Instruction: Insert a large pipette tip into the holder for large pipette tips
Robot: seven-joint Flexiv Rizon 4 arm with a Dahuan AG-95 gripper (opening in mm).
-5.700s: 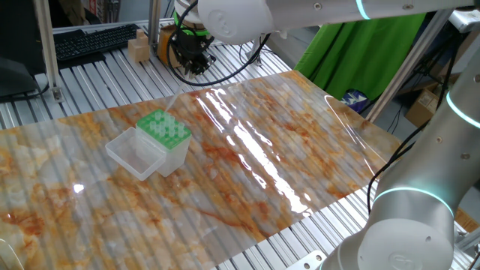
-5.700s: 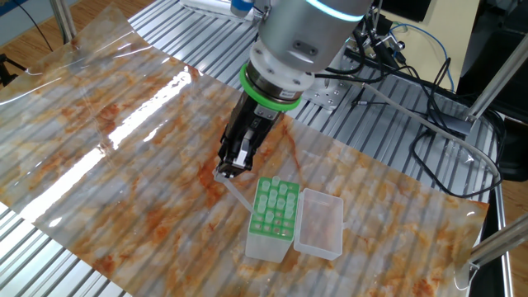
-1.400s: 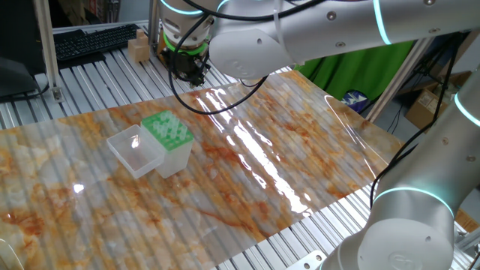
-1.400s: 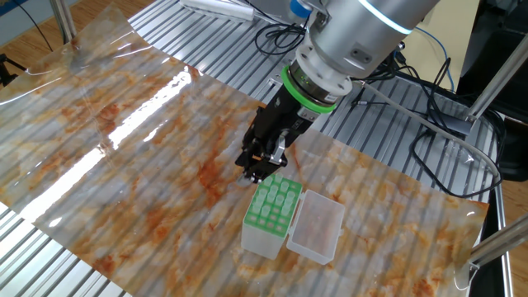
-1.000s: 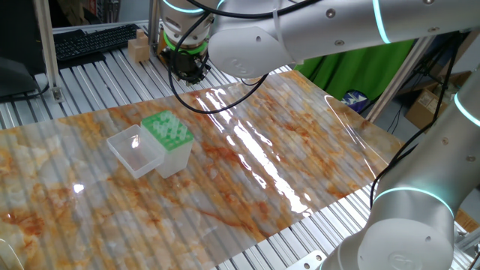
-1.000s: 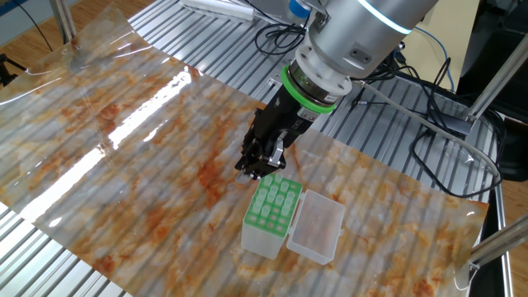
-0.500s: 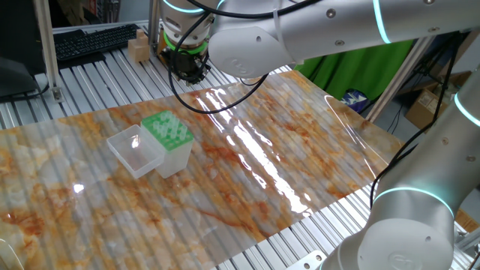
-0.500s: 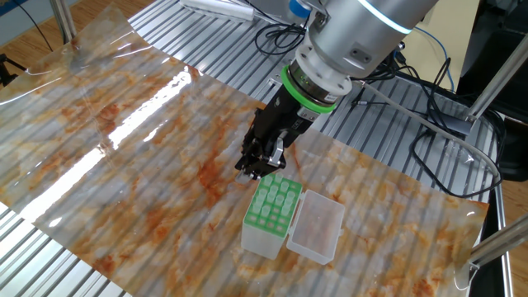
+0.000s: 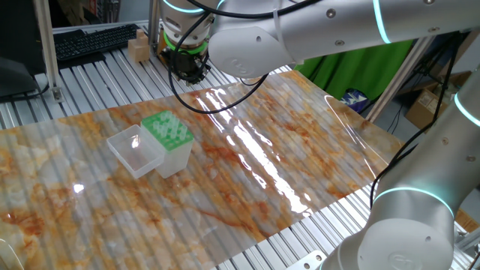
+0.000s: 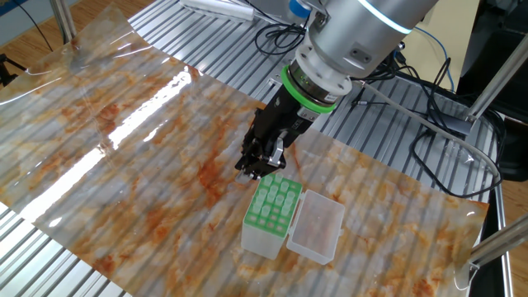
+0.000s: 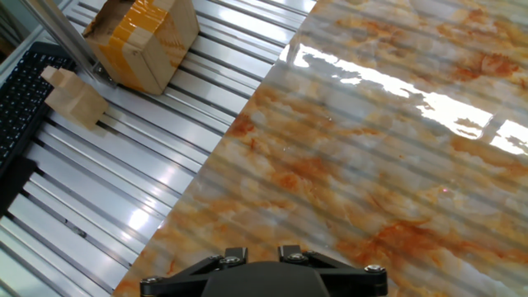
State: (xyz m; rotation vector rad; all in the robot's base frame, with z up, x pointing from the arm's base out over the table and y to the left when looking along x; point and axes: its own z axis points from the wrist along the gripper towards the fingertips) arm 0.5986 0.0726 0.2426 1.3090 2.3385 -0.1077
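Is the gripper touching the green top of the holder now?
No. In the other fixed view the gripper ends at the far edge of the holder; but it is well above the green top.

Claw (image 10: pixel 259 167) above holder (image 10: pixel 269 216) (lid (image 10: pixel 316 227) beside).

pincer (image 10: pixel 262 169): moved to holder (image 10: pixel 271 218) far edge | holder: shifted, turned slightly

- Bright, even overhead light in all views; shadows are faint.
- White glare streaks cross the glossy orange-marbled plastic sheet (image 9: pixel 247 150), centre frame and upper left in the other fixed view.
- Hand view: glare upper right, bottom edge dark.
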